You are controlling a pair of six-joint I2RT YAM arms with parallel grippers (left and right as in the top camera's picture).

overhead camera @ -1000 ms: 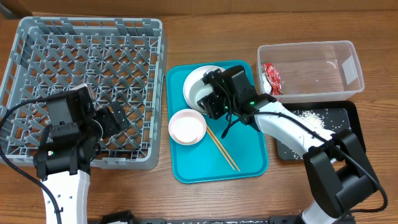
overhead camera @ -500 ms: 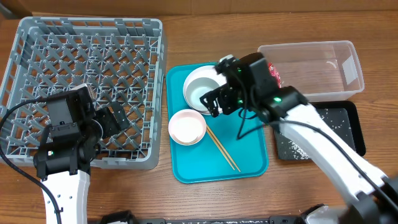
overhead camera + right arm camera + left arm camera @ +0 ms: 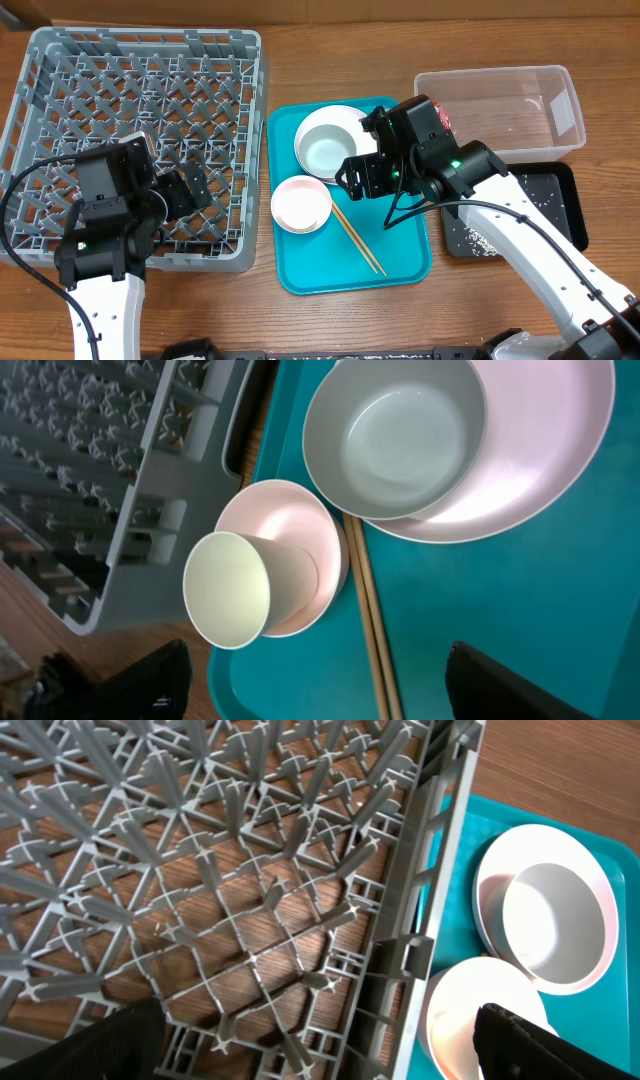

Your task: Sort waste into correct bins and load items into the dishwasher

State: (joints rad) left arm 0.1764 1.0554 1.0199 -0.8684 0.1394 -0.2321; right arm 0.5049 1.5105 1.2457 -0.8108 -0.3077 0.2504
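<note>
A grey-white bowl (image 3: 328, 152) sits on the round white plate (image 3: 318, 122) at the back of the teal tray. A pale pink bowl (image 3: 301, 204) in front holds a small white cup (image 3: 227, 591) tipped on its side. Wooden chopsticks (image 3: 356, 239) lie on the tray. My right gripper (image 3: 360, 178) is open and empty, hovering over the tray just right of the bowls, above the chopsticks (image 3: 368, 630). My left gripper (image 3: 186, 190) is open and empty over the grey dish rack (image 3: 60, 60) near its front right part. The red wrapper (image 3: 443, 117) is mostly hidden by my right arm.
The teal tray (image 3: 400, 262) lies between the rack and the bins. The clear tub (image 3: 520, 105) stands at the back right. The black tray (image 3: 562, 200) in front of it holds scattered rice grains (image 3: 478, 238). The rack's right wall (image 3: 425, 910) borders the teal tray.
My right gripper has moved off the grey-white bowl, toward the front and right, and now hovers over the chopsticks. The left arm has hardly moved.
</note>
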